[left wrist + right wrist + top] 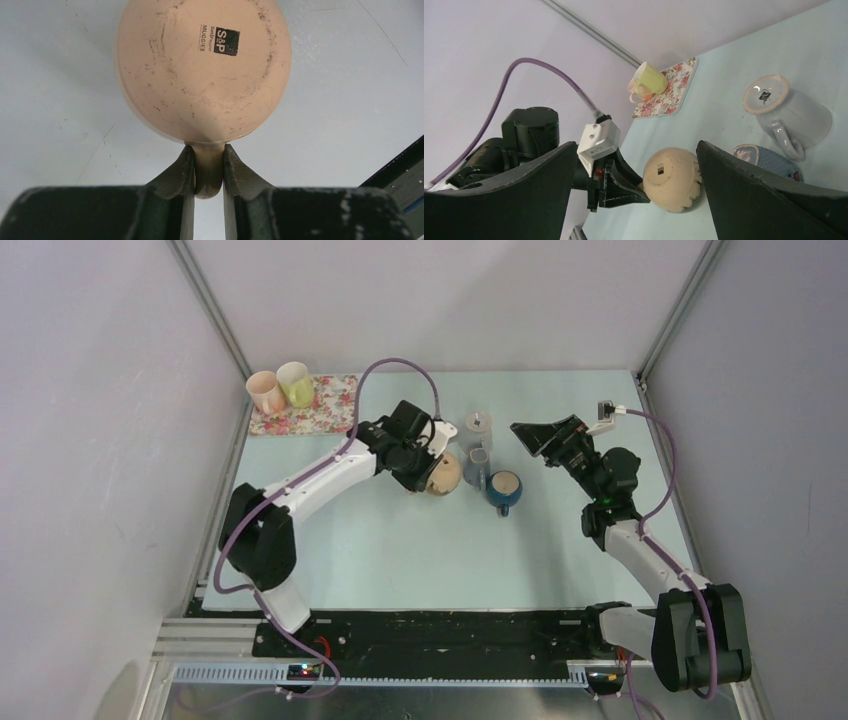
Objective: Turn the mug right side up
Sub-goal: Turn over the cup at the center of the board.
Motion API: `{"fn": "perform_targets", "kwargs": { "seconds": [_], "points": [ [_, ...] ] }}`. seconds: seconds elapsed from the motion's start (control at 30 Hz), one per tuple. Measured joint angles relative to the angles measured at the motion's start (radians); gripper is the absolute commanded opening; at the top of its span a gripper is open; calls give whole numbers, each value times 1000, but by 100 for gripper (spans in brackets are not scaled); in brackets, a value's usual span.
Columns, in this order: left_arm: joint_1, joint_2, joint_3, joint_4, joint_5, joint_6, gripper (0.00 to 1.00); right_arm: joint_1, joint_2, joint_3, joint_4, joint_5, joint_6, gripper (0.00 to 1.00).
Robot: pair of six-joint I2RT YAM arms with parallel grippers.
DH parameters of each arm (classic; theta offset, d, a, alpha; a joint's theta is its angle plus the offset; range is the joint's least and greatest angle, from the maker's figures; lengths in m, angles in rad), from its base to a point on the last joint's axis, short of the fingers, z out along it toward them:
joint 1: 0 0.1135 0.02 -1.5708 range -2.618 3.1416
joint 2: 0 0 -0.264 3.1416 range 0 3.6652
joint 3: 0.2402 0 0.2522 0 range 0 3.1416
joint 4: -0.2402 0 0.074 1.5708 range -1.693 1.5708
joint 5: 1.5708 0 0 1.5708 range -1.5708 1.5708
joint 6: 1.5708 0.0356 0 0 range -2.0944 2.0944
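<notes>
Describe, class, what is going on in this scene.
The left arm's fingers are closed on the handle of the peach mug, its base facing the wrist camera, so it is not right side up. The right arm's fingers stand open, holding nothing, near a grey mug and a blue mug.

A robotics lab cell: white panel walls (90, 390), aluminium frame post (212, 310), 2 table-mounted arms (320, 475)

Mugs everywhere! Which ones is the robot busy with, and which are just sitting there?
In the job: peach mug, left gripper shut on its handle.
Just sitting: grey mug, dark blue mug, pink mug, yellow mug, floral mat.
</notes>
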Motion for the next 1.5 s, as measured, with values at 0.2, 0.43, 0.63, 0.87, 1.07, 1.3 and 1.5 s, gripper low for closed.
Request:
{"fn": "perform_targets", "kwargs": {
  "seconds": [0.2, 0.43, 0.63, 0.87, 1.07, 1.3, 1.5],
  "points": [
    [27, -49, 3, -11, 35, 26, 0, 35, 13, 0, 9, -10, -13, 95],
    [99, -62, 135, -39, 134, 18, 0, 88, 47, 1, 47, -69, -32, 98],
    [151, -93, 258, 11, 280, -64, 0, 127, 75, 3, 84, -122, -48, 99],
    [188, -130, 243, 120, 472, -221, 0, 131, 97, 3, 138, -179, -34, 99],
    [217, -145, 124, 296, 605, -430, 0, 139, 99, 3, 235, -250, 3, 100],
    [235, -185, -155, 744, 691, -798, 0, 166, 96, 3, 288, -286, 28, 99],
    [235, -185, -275, 1097, 726, -1064, 0, 183, 95, 3, 275, -282, 27, 99]
  ]
}}
